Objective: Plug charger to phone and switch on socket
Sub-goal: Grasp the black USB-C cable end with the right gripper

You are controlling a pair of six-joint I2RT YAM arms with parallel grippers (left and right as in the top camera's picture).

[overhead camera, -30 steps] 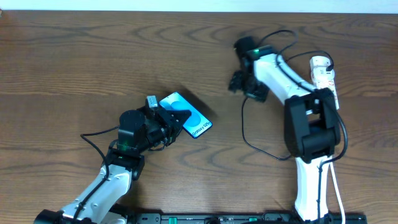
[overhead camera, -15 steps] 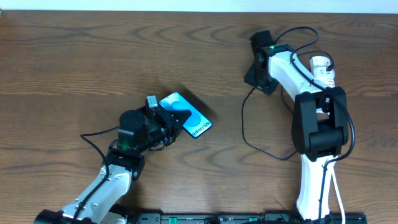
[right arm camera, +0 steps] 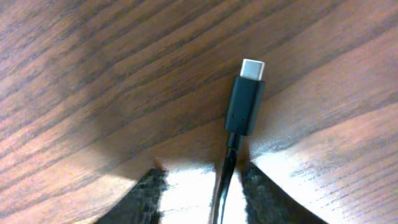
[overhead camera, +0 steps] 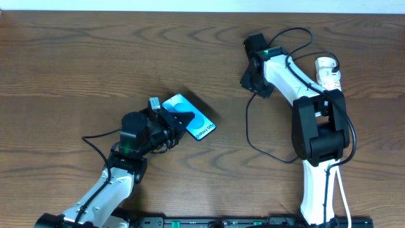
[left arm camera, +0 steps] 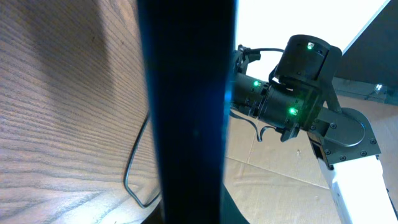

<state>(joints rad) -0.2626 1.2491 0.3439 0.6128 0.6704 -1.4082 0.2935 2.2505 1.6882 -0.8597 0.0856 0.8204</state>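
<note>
**Overhead.**
- Table (overhead camera: 76,63): one, wood. Its far edge runs along the top of the view. There is wide bare room at far left and in the middle.
- Arms: two.
- Left gripper (overhead camera: 176,121): left of centre and clamped on the near-left end of the phone (overhead camera: 199,123).
- Phone: one, screen up and set at a slant, well apart from every table edge.
- Right gripper (overhead camera: 249,79): far right of centre and pointed down at the table.
- Charger (overhead camera: 247,126): one black cable. It runs near-ward from the right gripper, then curves right toward the right arm's base.
- Socket (overhead camera: 329,73): one, white, at far right and partly covered by the right arm. It lies close to the far edge and well apart from the phone.

**Left wrist.**
- Phone (left arm camera: 186,112): seen edge-on as a dark upright bar filling the middle of the view.
- Table (left arm camera: 62,93): bare wood to the left of the phone.
- Charger (left arm camera: 132,174): one loop of cable lies near the table's rim.
- Right arm (left arm camera: 292,87): beyond the phone, with green lights lit.

**Right wrist.**
- Charger (right arm camera: 245,102): the plug tip lies flat on the wood, metal end pointing away, with bare wood all round it.
- Right gripper (right arm camera: 208,199): its jaws stand apart. The two fingers (right arm camera: 146,196) sit one on each side of the cable, with a gap on each side and neither touching it.
</note>
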